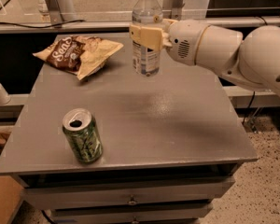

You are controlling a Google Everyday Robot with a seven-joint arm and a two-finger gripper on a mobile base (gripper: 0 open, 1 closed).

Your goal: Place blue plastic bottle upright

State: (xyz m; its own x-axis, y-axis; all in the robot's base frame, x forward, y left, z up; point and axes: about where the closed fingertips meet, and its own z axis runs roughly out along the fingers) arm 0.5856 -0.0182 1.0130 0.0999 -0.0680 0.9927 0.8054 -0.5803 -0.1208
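The blue plastic bottle (146, 55) is a clear water bottle with a white cap and a pale label. It hangs upright in the air above the back middle of the grey table (177, 120). My gripper (147, 36) reaches in from the right on a white arm and is shut on the bottle's upper body, its yellow fingers (141, 35) across the front. The bottle's base is clear of the tabletop.
A green soda can (82, 135) stands upright near the table's front left. A crumpled chip bag (77, 52) lies at the back left. A glass rail (107, 17) runs behind the table. Drawers sit under the tabletop.
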